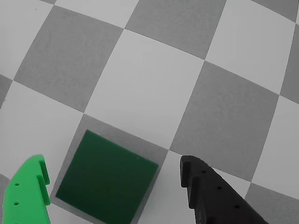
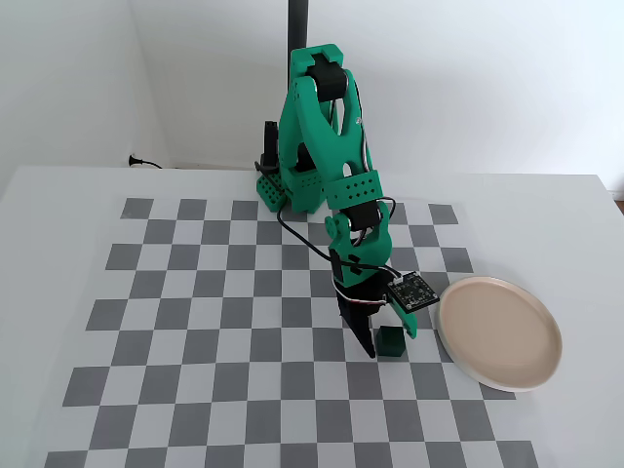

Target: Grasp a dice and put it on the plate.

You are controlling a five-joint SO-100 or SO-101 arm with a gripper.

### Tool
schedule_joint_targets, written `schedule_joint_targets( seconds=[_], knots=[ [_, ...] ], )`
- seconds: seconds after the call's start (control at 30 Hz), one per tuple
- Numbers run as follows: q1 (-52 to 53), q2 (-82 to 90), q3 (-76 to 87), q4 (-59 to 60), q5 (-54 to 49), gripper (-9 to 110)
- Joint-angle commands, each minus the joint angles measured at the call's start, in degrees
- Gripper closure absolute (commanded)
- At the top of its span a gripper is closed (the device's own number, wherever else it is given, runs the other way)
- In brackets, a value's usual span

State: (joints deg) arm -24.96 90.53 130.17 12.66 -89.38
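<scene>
Hovering low over the checkerboard (image 2: pixel 195 312), the gripper (image 1: pixel 112 186) had its jaws spread apart, the bright green finger (image 1: pixel 29 193) to the left and the black finger (image 1: pixel 212 193) to the right in the wrist view. The dice (image 1: pixel 106 178) lay between them on a grey square, ungrasped. In the fixed view the dice (image 2: pixel 391 342) sat just left of the plate (image 2: pixel 500 331), not touching it.
</scene>
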Motion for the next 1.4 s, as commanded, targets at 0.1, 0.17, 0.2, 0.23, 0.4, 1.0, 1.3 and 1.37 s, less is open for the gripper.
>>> schedule_joint_targets(
  seconds=[0.1, 0.17, 0.2, 0.23, 0.4, 1.0, 1.3, 1.37],
  knots=[
    [-1.2, 0.0, -5.4, -1.1, 0.1, 83],
    [-1.4, -0.1, -5.4, -1.1, 0.1, 85],
    [-1.4, -0.1, -5.3, -1.1, 0.1, 86],
    [-1.5, -0.1, -5.3, -1.0, 0.1, 88],
    [-1.5, 0.1, -5.3, -1.0, 0.1, 98],
    [-3.4, 10.3, -7.6, 4.6, 2.0, 106],
    [-7.9, 15.0, -12.2, 10.7, 1.1, 106],
    [-8.9, 14.9, -13.6, 11.7, 1.1, 106]
  ],
)
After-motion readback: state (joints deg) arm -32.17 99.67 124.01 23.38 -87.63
